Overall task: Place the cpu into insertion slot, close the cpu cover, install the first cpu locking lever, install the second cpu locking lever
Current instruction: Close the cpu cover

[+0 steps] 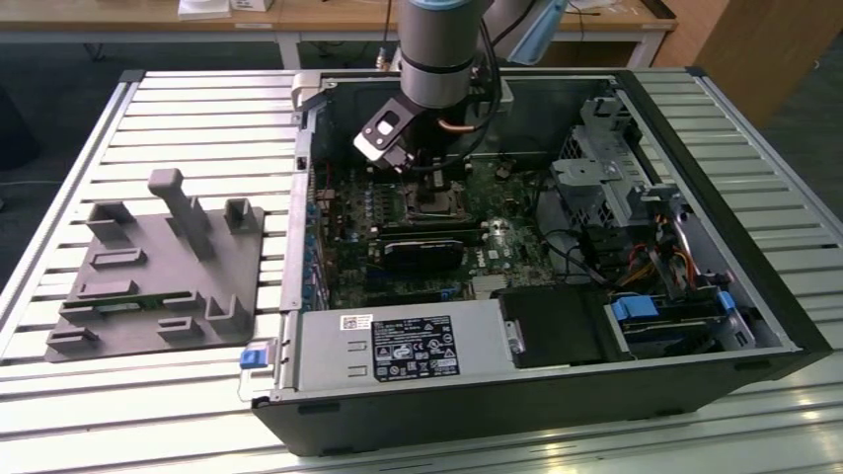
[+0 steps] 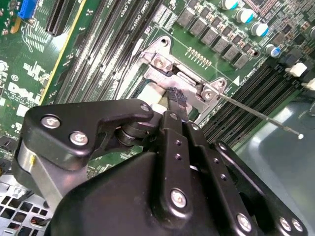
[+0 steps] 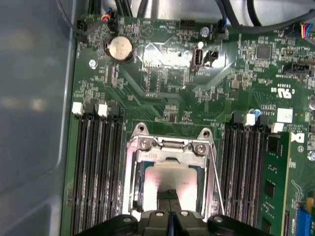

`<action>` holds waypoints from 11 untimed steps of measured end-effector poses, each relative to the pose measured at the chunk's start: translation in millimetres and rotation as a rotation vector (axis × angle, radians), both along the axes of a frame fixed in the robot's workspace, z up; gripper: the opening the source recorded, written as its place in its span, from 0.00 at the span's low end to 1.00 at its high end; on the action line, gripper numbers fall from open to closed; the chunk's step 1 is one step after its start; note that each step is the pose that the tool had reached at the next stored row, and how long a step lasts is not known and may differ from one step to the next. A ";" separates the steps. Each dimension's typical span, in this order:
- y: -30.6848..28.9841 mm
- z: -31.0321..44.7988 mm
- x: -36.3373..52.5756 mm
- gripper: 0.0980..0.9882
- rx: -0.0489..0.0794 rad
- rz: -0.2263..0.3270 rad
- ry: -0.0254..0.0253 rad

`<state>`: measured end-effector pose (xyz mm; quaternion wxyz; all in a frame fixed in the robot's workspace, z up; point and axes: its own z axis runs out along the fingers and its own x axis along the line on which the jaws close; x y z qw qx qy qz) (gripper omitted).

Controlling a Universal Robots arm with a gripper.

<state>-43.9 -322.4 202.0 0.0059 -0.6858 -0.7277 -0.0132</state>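
Note:
My gripper (image 1: 425,181) hangs inside the open computer case, right over the insertion slot (image 1: 432,203) in the green motherboard. In the first wrist view the cpu (image 3: 170,176) lies in the slot, its dull silvery face showing through the window of the cpu cover (image 3: 131,182), which looks lowered around it. My gripper (image 3: 170,197) is shut, its dark fingertips (image 2: 175,96) pressed together over the middle of the cpu with nothing seen between them. One thin locking lever (image 3: 218,187) runs along one side of the socket; in the second wrist view this lever (image 2: 261,117) sticks out away from the socket.
Long black memory slots (image 3: 96,162) flank the socket, with a green memory stick (image 3: 273,187) in one. A coin battery (image 3: 120,48) and cables sit further out. The power supply (image 1: 395,348), drive cage (image 1: 606,168) and case walls hem the arm in. A grey fixture (image 1: 158,267) lies outside.

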 end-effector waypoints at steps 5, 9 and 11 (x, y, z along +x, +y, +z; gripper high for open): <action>0.0 5.4 -1.7 0.01 0.000 0.000 -0.0002; 0.1 5.3 -10.0 0.01 0.000 0.000 -0.0001; 0.1 4.7 -10.6 0.01 0.000 0.000 -0.0001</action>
